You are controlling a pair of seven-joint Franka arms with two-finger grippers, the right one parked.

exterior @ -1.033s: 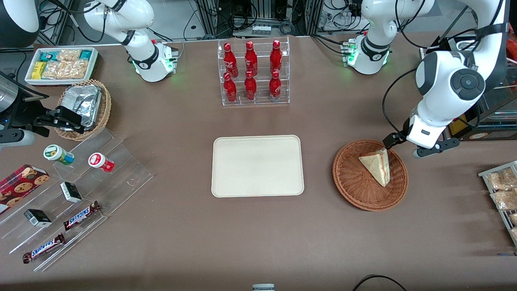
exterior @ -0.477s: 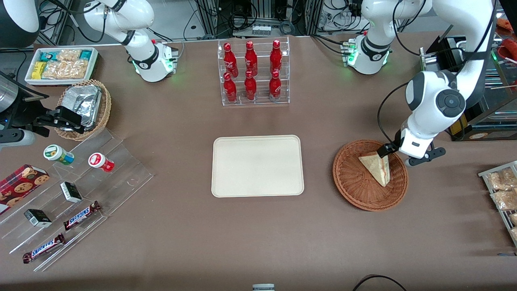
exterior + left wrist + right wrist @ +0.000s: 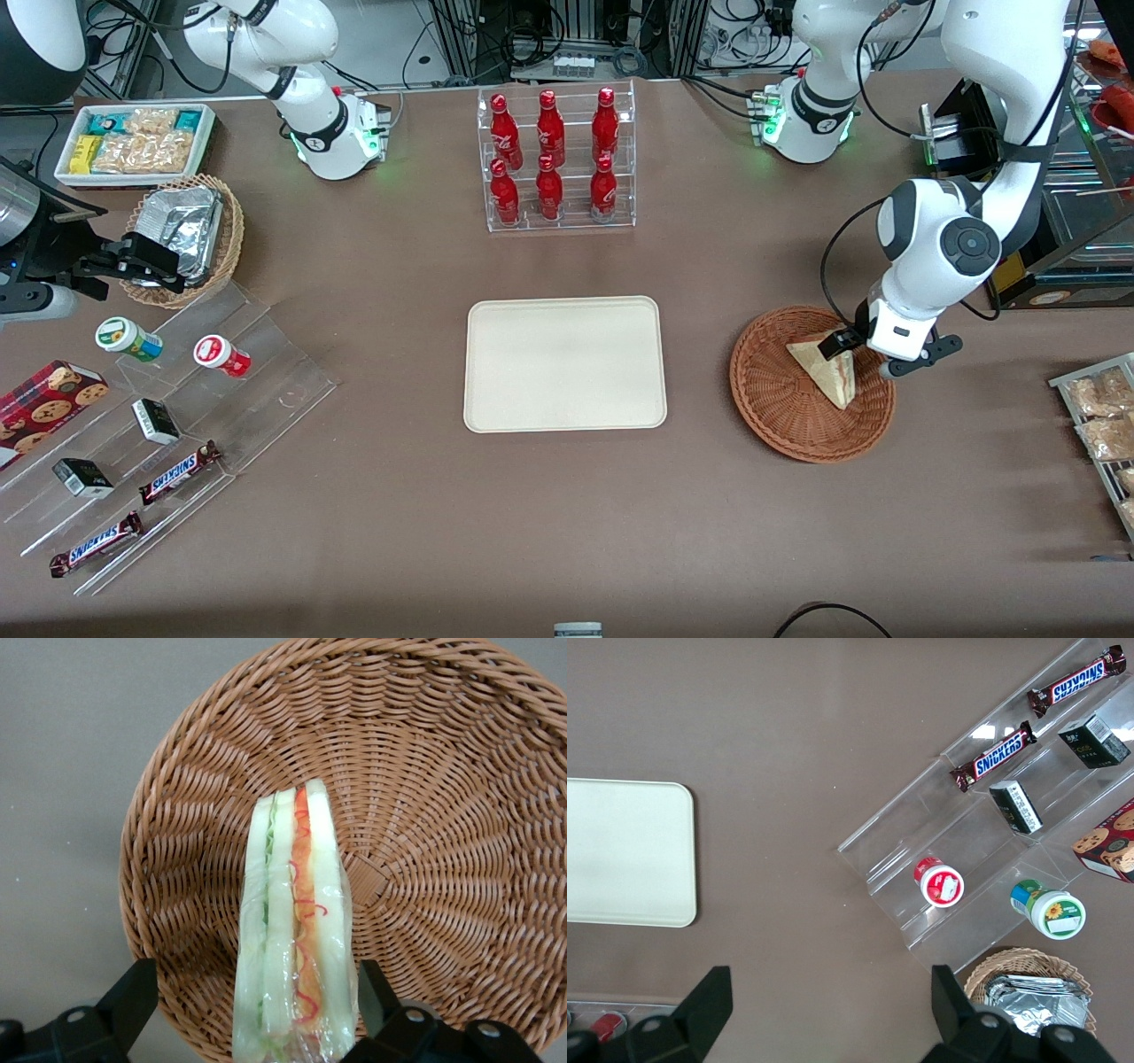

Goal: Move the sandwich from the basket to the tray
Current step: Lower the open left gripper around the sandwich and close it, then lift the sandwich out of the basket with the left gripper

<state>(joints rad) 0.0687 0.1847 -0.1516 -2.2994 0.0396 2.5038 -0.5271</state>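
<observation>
- One sandwich (image 3: 297, 930) stands on edge in the basket (image 3: 443, 815).
- Pincer (image 3: 257, 992) spread wide, straddling the sandwich, fingers (image 3: 133, 992) clear of both sides.
- Tray (image 3: 564, 363) bare on worktop (image 3: 567, 514).

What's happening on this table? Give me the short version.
The left arm is going for the sandwich, which lies in the round wicker basket toward the working arm's end of the table. Its gripper is low over the sandwich with the fingers open, one on each side of the wedge, not yet closed on it. The cream tray in the middle of the table, where the sandwich should end up, has nothing on it. Nothing has been lifted yet.
</observation>
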